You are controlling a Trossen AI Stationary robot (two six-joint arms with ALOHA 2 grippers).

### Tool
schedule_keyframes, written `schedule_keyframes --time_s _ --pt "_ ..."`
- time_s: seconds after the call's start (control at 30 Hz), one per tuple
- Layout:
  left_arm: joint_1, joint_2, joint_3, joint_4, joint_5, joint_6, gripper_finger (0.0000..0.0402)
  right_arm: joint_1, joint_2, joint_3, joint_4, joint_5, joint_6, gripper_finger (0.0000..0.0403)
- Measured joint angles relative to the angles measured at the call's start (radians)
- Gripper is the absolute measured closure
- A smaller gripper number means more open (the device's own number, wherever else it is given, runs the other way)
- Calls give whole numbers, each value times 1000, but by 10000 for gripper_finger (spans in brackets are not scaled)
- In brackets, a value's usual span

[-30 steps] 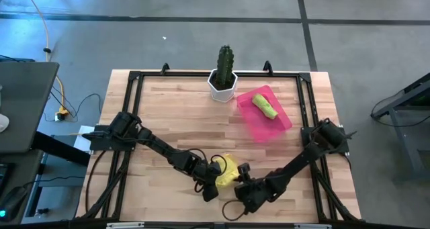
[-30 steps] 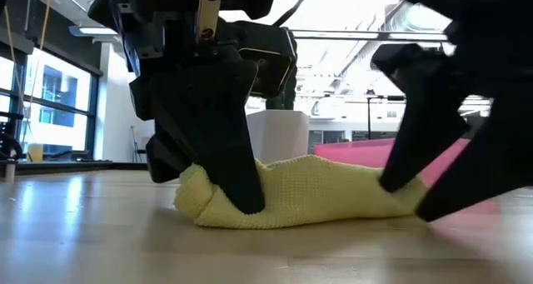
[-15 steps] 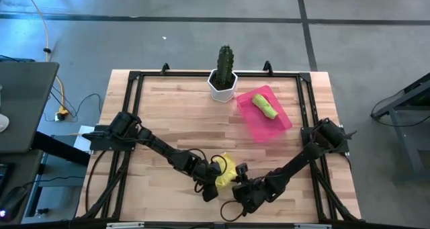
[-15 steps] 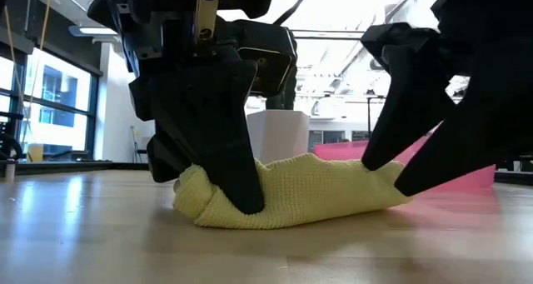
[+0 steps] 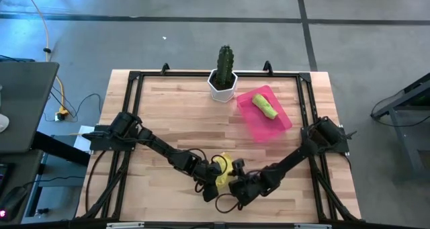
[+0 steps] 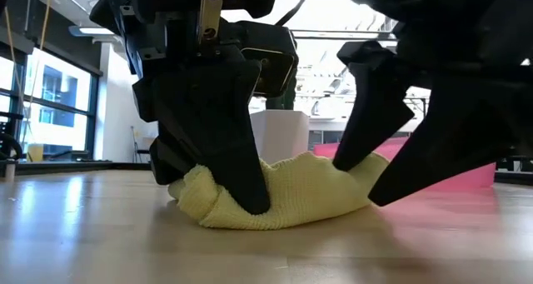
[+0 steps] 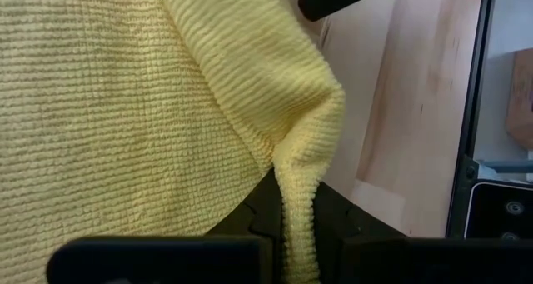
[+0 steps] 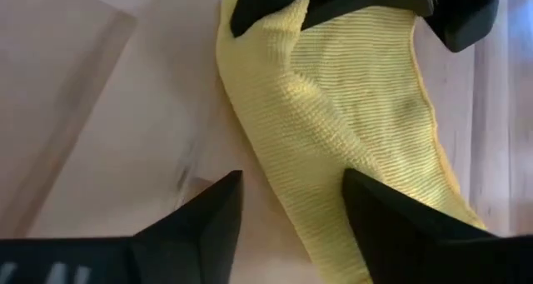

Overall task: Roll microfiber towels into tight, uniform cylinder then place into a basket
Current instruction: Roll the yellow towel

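Right gripper [image 6: 366,180] nearer, fingers spread astride yellow towel [image 6: 291,196]; left gripper [image 6: 212,188] pinching it.

Two towels [image 5: 225,170] [image 5: 265,106], one basket [image 5: 282,121], one cactus pot [image 5: 222,85].

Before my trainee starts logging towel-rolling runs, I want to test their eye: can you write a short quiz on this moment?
1. True or false: the green towel already lies in the pink basket.
2. Which gripper is pinching the yellow towel? A. left gripper B. right gripper C. neither
3. Fill in: the white pot near the basket holds a ____.

Key:
1. True.
2. A. The left gripper is shut on a fold of it; the right gripper's fingers stand open over its other end.
3. Cactus.
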Motion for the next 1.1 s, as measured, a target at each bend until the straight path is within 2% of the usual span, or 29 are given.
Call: schedule_keyframes --time_s 0.17,0.37,0.5,0.67,0.8,0.93,1.1 --pt "0 1 -2 16 1 0 380 -29 0 0 -1 -29 -16 172" --pt "1 5 -3 45 45 31 380 -76 0 0 -1 -116 -9 181" --pt "1 5 -4 55 50 34 380 -94 0 0 -4 -158 -4 214" --pt "1 -8 -4 65 71 45 380 -104 0 1 -39 -178 30 282" --pt "1 -32 -6 35 62 61 378 -108 -1 2 -52 -205 37 337" --pt "2 -70 -5 -60 36 98 358 -108 -3 2 -54 -238 59 386" --pt "8 -115 -5 -229 3 168 319 -127 -4 2 -54 -318 141 395"
